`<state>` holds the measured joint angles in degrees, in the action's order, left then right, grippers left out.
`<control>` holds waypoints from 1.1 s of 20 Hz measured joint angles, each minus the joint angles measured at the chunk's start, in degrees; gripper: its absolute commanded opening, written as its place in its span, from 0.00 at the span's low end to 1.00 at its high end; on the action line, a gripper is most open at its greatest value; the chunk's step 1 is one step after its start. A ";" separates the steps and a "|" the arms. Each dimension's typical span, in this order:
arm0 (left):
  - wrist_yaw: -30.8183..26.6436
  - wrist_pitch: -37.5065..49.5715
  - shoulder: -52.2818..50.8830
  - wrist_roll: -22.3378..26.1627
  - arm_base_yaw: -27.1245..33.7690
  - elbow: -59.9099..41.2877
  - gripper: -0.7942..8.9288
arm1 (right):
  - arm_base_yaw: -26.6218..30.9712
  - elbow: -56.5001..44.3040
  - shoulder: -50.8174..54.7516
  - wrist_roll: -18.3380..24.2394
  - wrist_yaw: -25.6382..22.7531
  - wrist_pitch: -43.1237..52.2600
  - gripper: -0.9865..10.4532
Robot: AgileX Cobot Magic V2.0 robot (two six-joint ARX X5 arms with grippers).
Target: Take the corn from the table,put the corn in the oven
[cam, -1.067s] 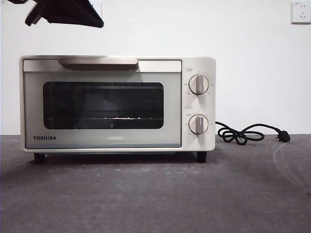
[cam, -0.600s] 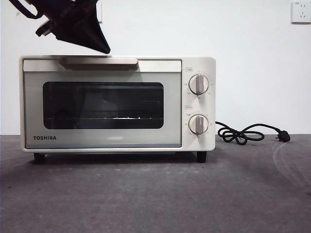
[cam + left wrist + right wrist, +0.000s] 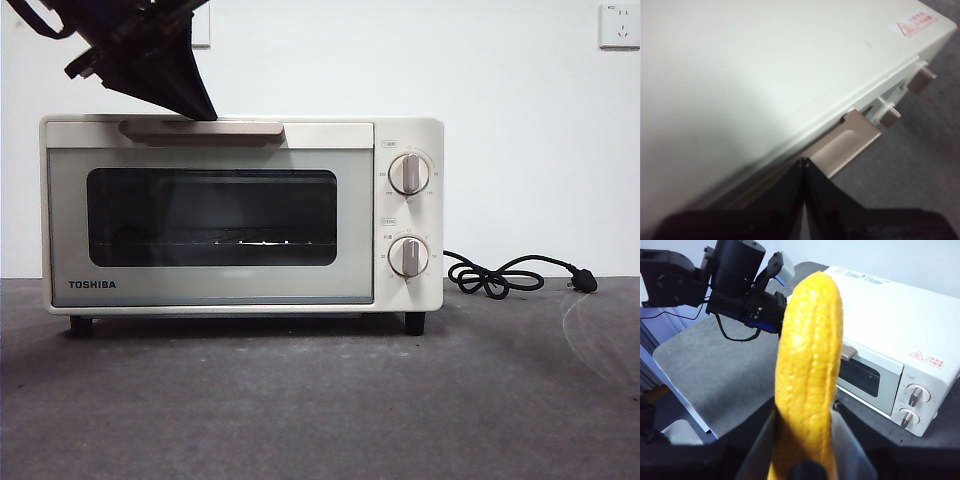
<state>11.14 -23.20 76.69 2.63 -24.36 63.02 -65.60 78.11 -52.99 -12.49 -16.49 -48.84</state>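
On the table, closed left gripper is at oven handle; right gripper clamps corn.

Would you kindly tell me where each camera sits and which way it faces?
Front view: low at table height, facing the oven door; the left gripper enters top left.
Left wrist view: above the oven top, looking at the handle; shut jaws show.
Right wrist view: raised, facing the oven; jaws grip the corn.
All three views share the oven.

Black claw, tapered matte jaws
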 measured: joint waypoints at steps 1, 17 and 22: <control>0.11 -0.90 -0.13 0.11 -0.02 0.13 0.08 | 0.00 0.00 0.00 0.00 0.00 0.00 0.08; -0.13 -24.09 -2.91 1.88 -8.15 -1.55 0.08 | 0.00 0.00 0.00 -0.35 0.00 -0.92 0.08; -0.11 -23.76 -13.55 0.70 -14.08 -1.55 0.08 | 0.00 0.00 -0.59 -0.39 0.00 -1.03 0.08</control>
<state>11.03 -46.96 63.13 3.33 -38.44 61.47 -65.60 78.11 -53.58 -12.88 -16.49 -49.87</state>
